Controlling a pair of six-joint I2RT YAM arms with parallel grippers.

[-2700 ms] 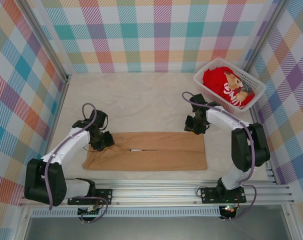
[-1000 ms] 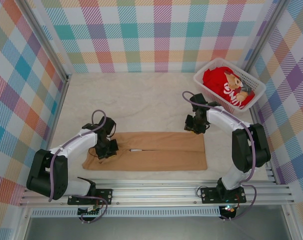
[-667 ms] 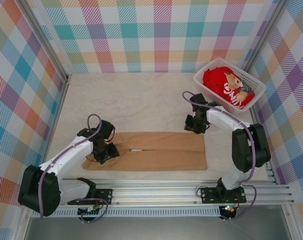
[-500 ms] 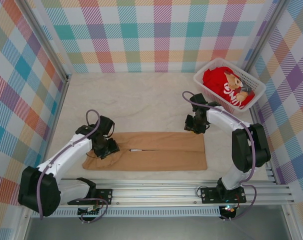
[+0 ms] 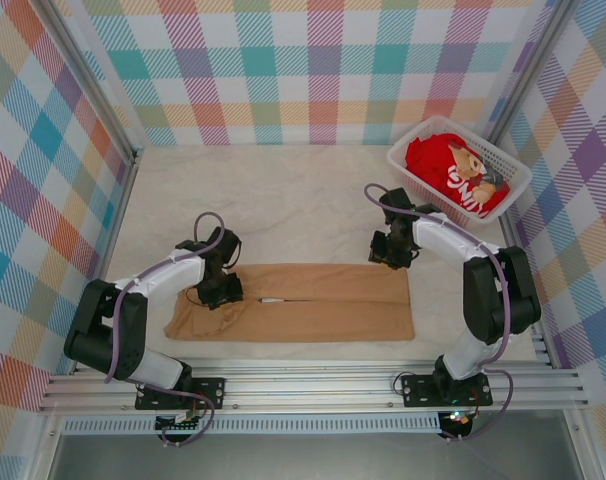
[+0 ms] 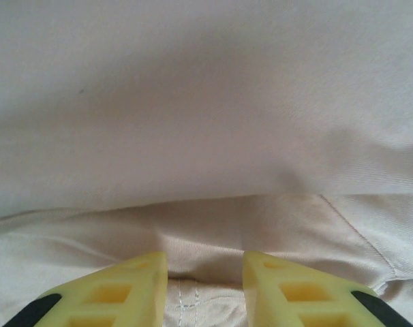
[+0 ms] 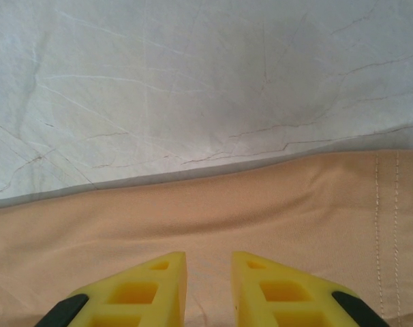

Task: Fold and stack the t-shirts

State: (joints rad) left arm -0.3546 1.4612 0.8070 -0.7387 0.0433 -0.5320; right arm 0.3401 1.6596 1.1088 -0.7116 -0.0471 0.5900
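The tan t-shirt [image 5: 313,305] lies folded into a long band near the table's front edge; its left end is slightly rumpled. My left gripper [image 5: 223,290] sits low on that left end. In the left wrist view the left gripper [image 6: 205,262] is open, its yellow fingers [image 6: 135,286] apart over a stitched fold of the tan t-shirt [image 6: 213,225]. My right gripper [image 5: 391,255] rests at the band's far right corner. In the right wrist view the right gripper [image 7: 208,259] stands narrowly open over flat tan t-shirt [image 7: 261,197]. The red t-shirt [image 5: 448,168] lies crumpled in the basket.
The white plastic basket [image 5: 395,156] stands at the back right against the plaid wall. A white wrinkled cover [image 5: 283,200] spreads over the table beyond the band. A metal rail [image 5: 313,385] runs along the near edge, and plaid walls close in on three sides.
My left gripper has opened a little wider and shifted a little right along the tan t-shirt's left end. The right arm has not moved.
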